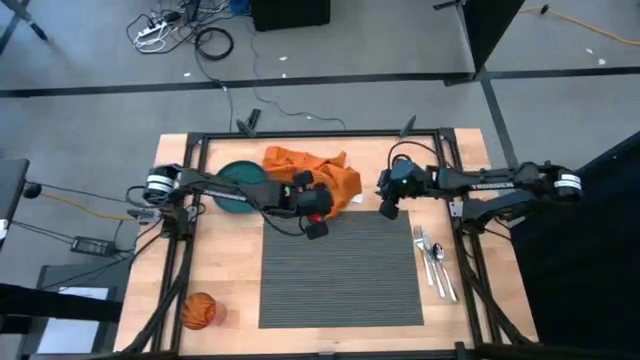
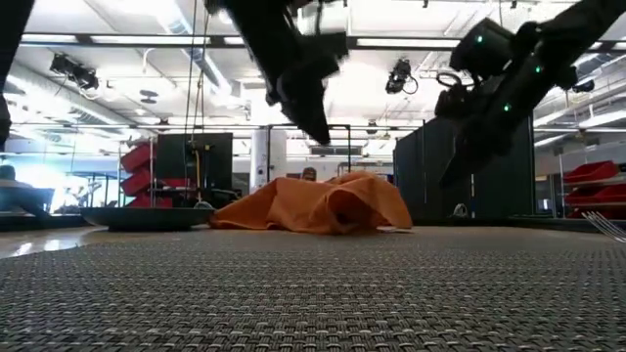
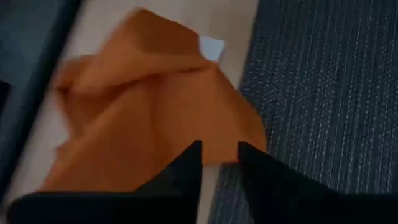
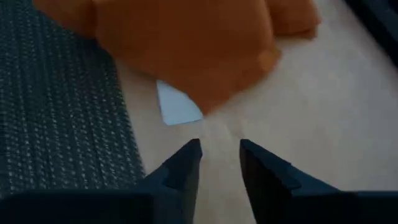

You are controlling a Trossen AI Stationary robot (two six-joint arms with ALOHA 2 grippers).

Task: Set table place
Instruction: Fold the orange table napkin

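Observation:
The crumpled orange napkin (image 1: 318,175) lies on the table (image 1: 230,280), its near edge on the far edge of the dark grey placemat (image 1: 340,270). The teal plate (image 1: 236,186) rests on the wood left of the napkin. My left gripper (image 1: 316,222) hovers above the napkin's near edge (image 3: 186,118), narrowly open, with nothing between its fingers (image 3: 219,155). My right gripper (image 1: 388,207) hovers right of the napkin, above bare wood (image 4: 219,152), also narrowly open and holding nothing. In the low view both hang clear of the table, left gripper (image 2: 315,122) and right gripper (image 2: 455,161).
Fork, knife and spoon (image 1: 436,262) lie on the wood right of the placemat. The orange cup (image 1: 198,311) lies at the near left corner. A white tag (image 4: 177,104) sticks out from the napkin's edge. The black frame (image 1: 320,135) runs round the table.

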